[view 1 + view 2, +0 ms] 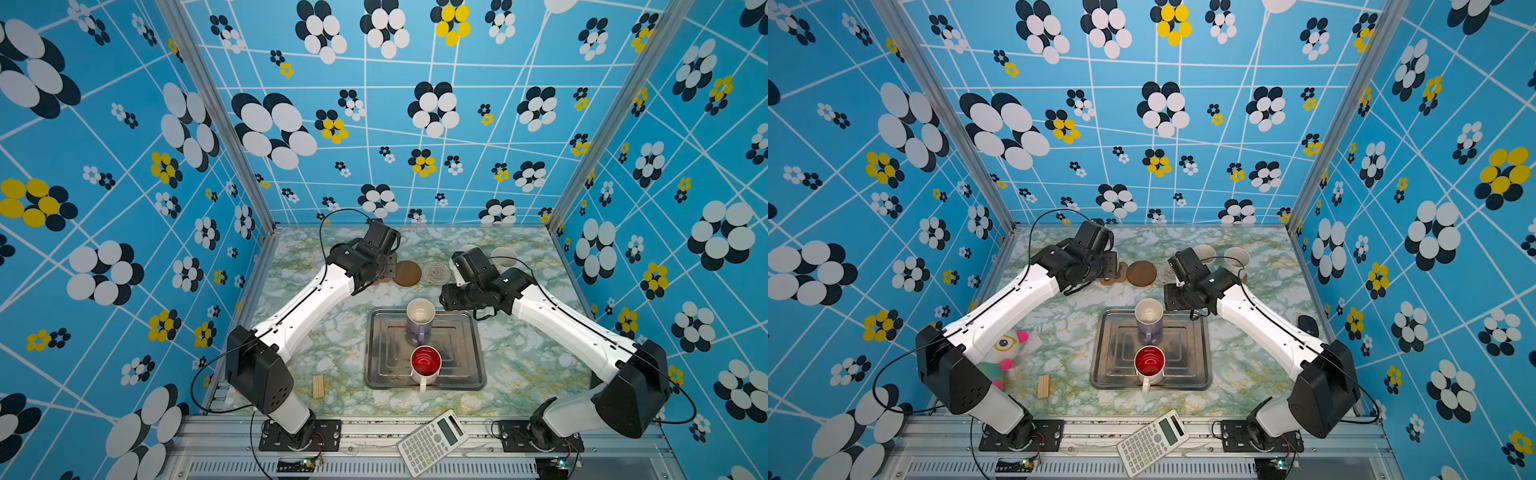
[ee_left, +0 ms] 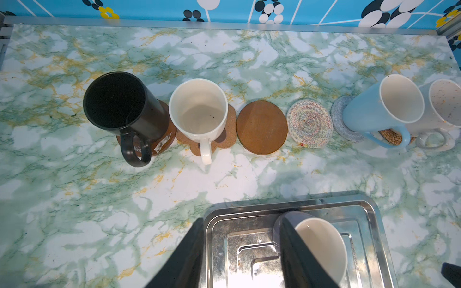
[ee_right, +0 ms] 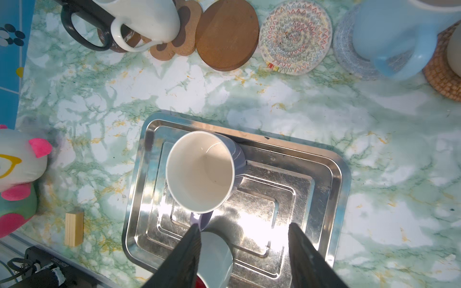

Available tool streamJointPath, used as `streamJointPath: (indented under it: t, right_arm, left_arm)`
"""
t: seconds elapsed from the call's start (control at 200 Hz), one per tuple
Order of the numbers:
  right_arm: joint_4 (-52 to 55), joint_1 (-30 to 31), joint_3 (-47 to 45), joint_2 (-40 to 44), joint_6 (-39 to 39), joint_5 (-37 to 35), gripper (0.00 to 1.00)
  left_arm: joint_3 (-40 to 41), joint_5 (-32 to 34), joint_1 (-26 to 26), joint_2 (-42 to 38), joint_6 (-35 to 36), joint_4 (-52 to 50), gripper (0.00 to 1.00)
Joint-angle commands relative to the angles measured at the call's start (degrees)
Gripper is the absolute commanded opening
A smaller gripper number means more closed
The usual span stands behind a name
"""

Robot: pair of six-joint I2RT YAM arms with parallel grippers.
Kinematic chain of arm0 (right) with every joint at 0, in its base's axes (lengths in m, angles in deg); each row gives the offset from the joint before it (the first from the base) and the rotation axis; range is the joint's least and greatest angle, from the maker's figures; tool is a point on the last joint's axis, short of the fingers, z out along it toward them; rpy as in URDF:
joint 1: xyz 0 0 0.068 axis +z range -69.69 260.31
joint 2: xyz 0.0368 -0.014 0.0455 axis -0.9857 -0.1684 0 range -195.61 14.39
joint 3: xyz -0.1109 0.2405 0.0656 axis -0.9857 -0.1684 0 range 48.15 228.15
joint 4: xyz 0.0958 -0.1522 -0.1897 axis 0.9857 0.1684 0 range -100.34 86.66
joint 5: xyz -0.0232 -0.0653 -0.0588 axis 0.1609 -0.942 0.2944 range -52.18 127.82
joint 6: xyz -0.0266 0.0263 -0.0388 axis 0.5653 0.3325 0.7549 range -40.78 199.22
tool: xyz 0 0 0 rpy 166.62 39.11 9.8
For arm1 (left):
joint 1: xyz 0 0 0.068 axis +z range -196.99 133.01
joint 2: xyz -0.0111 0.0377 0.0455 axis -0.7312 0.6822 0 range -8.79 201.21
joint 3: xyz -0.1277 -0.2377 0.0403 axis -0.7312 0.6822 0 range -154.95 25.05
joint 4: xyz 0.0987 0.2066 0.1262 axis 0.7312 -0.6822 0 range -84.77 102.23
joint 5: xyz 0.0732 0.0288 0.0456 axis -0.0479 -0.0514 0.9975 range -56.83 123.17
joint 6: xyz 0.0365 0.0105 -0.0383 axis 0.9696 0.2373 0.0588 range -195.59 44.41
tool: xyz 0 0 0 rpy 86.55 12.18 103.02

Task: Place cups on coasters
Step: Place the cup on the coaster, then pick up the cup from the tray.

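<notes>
At the back, a black cup (image 2: 119,104) stands on a brown disc coaster (image 2: 162,142) and a white cup (image 2: 198,109) on the paw-print coaster (image 2: 224,139). A second brown disc (image 2: 262,127) and the cream crocheted coaster (image 2: 309,123) are bare. The light blue cup (image 2: 369,112) sits on the grey-blue coaster (image 2: 339,117), the speckled cup (image 2: 444,104) on the rattan one (image 2: 391,136). The lavender cup (image 1: 419,320) and the red-inside cup (image 1: 426,363) stand on the metal tray (image 1: 465,374). My left gripper (image 2: 242,218) is open above the tray's edge. My right gripper (image 3: 244,225) is open over the tray, holding nothing.
A calculator (image 1: 432,442) lies on the front rail. A small wooden block (image 1: 318,386) lies left of the tray, and a plush toy (image 1: 1005,353) sits under the left arm. Patterned walls close in the table on three sides.
</notes>
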Motion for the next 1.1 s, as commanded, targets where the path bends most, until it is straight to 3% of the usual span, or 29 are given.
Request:
streamJointPath:
  t: [0.0,0.295,0.715,1.095]
  right_arm:
    - [1.58,1.44,-1.25,0.94,-1.82,0.81,0.58]
    - [0.96,4.18,-3.48,1.14,-7.32,-1.65,0.58]
    - [3.38,9.08,-1.11,-0.39,-11.67,-5.33,0.58]
    - [1.28,12.8,-3.09,-4.16,-14.67,-3.34,0.59]
  left_arm:
    - [1.64,2.99,0.1,-2.52,0.01,0.57,0.5]
    - [10.7,5.61,1.3,-10.81,1.69,9.63,0.64]
    - [14.77,1.9,2.51,-15.0,2.9,13.81,0.68]
    - [17.35,1.67,3.04,-16.61,3.0,17.02,0.7]
